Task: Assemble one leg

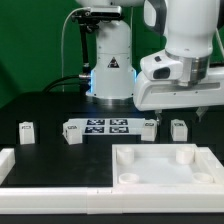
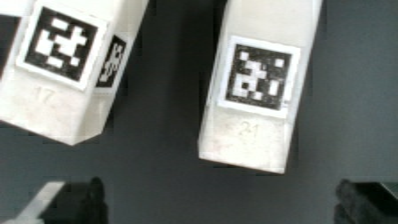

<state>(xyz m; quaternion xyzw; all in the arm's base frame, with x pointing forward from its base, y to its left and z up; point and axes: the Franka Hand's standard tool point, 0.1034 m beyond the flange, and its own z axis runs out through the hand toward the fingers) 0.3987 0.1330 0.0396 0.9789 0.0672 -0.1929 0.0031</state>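
Two legs, small white blocks with black-and-white tags, stand side by side on the dark table in the exterior view, one (image 1: 148,127) just left of the other (image 1: 179,128). A third leg (image 1: 27,130) stands at the far left. My gripper (image 1: 178,112) hovers just above the pair. In the wrist view both legs show from above, one (image 2: 71,60) and the other (image 2: 263,85). My gripper (image 2: 222,205) is open and empty, with dark fingertips (image 2: 71,202) wide apart and clear of the legs.
The marker board (image 1: 98,127) lies left of the two legs. A large white square tray with round sockets (image 1: 165,178) sits in front. A white frame edge (image 1: 20,170) runs along the front left. The robot base (image 1: 110,60) stands behind.
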